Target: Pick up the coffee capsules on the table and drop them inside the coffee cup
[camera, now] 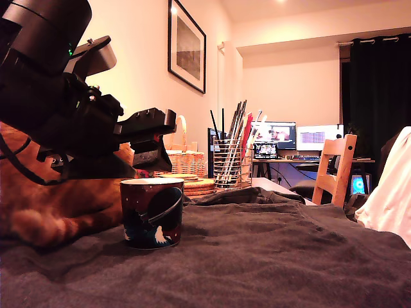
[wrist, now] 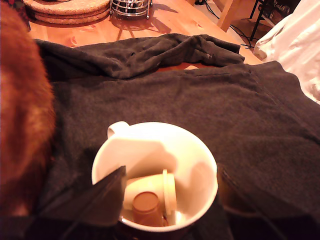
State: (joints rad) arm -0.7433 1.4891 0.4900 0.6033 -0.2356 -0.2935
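Note:
The coffee cup [camera: 152,215], dark maroon with a planet print, stands on the dark cloth of the table [camera: 270,256]. From the wrist view I look straight into its white inside [wrist: 195,165]. A cream-white coffee capsule [wrist: 150,184] lies on its side at the bottom, and a small brown capsule [wrist: 146,207] rests against it. My gripper [camera: 160,141] hangs just above the cup's rim. Its dark fingers [wrist: 107,197] stand wide apart on either side of the cup's mouth, so the gripper [wrist: 170,172] is open with nothing held. No capsule shows on the cloth.
An orange furry mass [camera: 58,205] lies close beside the cup at the exterior view's left. Behind the cloth stand a wire mesh utensil holder [camera: 228,163], stacked cork mats [camera: 192,185] and a wicker basket [camera: 186,157]. A wooden chair [camera: 337,170] and white fabric [camera: 392,192] are at the right.

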